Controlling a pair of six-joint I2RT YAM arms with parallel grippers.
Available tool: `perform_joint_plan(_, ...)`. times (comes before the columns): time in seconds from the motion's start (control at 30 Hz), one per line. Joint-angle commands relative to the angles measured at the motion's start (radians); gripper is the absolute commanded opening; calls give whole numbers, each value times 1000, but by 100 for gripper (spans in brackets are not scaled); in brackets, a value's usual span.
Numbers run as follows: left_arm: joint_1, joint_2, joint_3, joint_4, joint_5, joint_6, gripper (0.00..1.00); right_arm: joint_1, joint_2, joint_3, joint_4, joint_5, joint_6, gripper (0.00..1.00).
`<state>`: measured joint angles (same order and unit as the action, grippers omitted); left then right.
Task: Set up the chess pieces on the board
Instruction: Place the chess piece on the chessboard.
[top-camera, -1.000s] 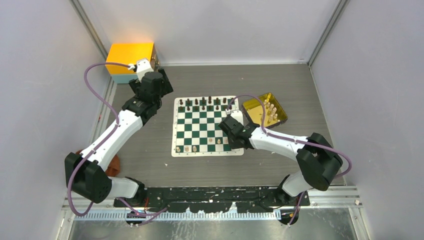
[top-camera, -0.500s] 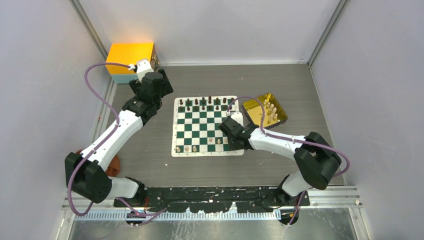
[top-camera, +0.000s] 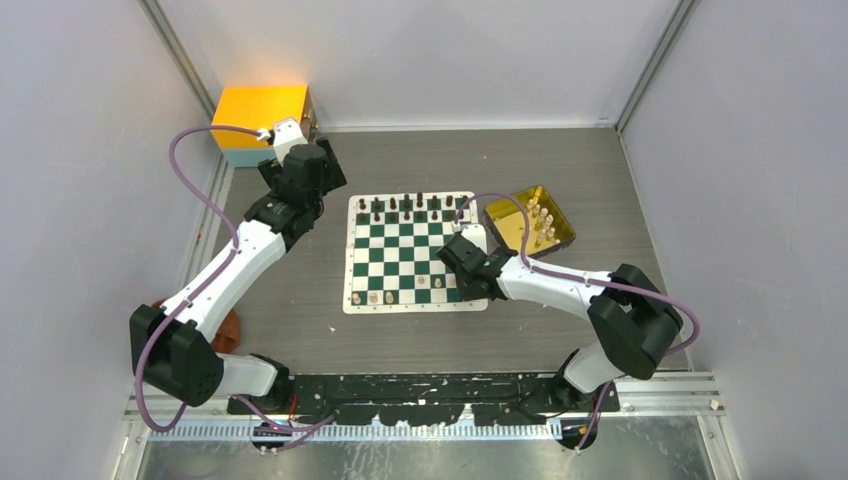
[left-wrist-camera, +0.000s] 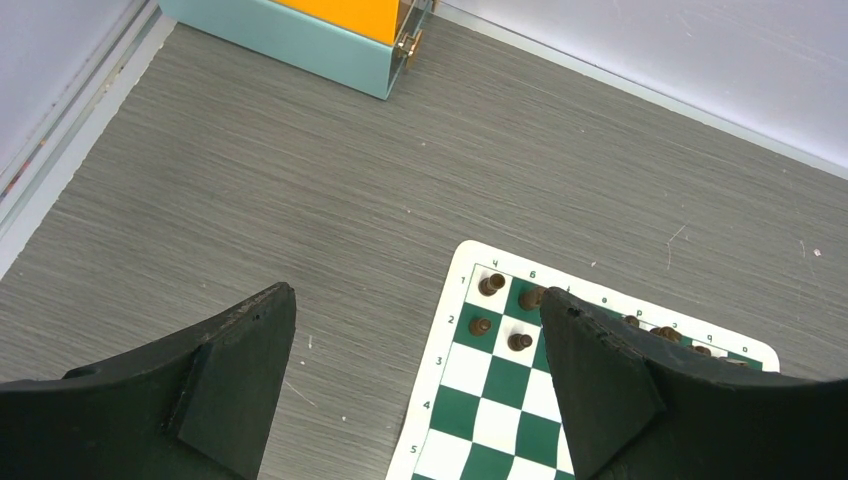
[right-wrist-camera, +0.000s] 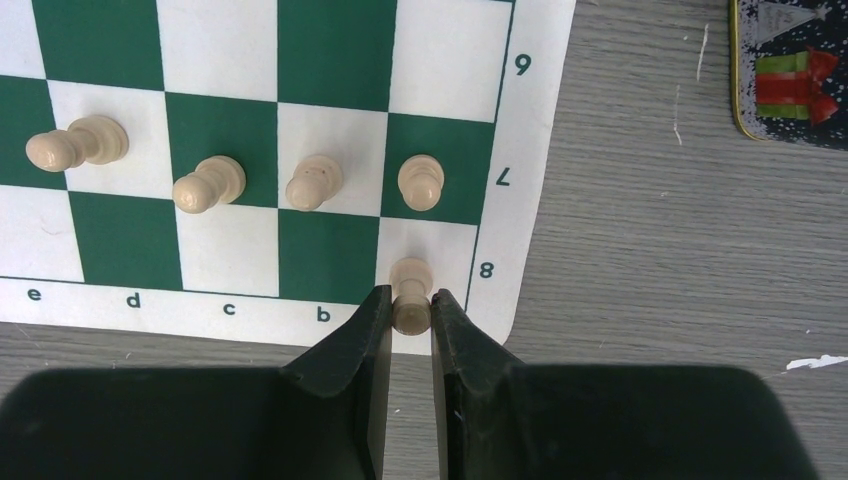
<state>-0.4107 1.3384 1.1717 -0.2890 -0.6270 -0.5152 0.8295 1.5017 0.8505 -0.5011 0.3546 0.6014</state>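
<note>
The green and white board (top-camera: 400, 256) lies mid-table. Dark chess pieces (top-camera: 405, 208) line its far rows, and a few show in the left wrist view (left-wrist-camera: 490, 285). My right gripper (top-camera: 468, 285) hangs over the board's near right corner. In the right wrist view it (right-wrist-camera: 410, 302) is shut on a cream piece (right-wrist-camera: 409, 274) standing upright on the white corner square. Several cream pieces (right-wrist-camera: 313, 182) stand on the row beyond it. My left gripper (top-camera: 325, 178) hovers off the board's far left corner (left-wrist-camera: 470, 262), open (left-wrist-camera: 418, 300) and holding nothing.
A gold tray (top-camera: 515, 228) with several cream pieces (top-camera: 543, 225) sits right of the board. An orange and teal box (top-camera: 262, 115) stands in the far left corner. A decorated tin lid (right-wrist-camera: 790, 70) lies beside the board. A reddish object (top-camera: 230, 330) lies near the left arm's base.
My right arm has barely moved at the board's corner with the piece still in its jaws. The left arm has not moved.
</note>
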Motion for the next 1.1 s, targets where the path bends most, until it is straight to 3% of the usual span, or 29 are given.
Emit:
perform_joint_plan(0.0, -4, -10, 2, 32, -17, 11, 92, 3, -8, 9, 12, 35, 11, 0)
perform_joint_plan(0.4, -4, -10, 0, 33, -17, 12, 92, 4, 3, 6, 12, 28, 17, 2)
perform_joint_plan(0.7, -4, -12, -3, 28, -26, 8, 96, 3, 9, 7, 11, 21, 19, 29)
perform_joint_plan(1.07, -4, -3, 10, 27, -25, 4, 96, 3, -5, 61, -25, 21, -22, 35)
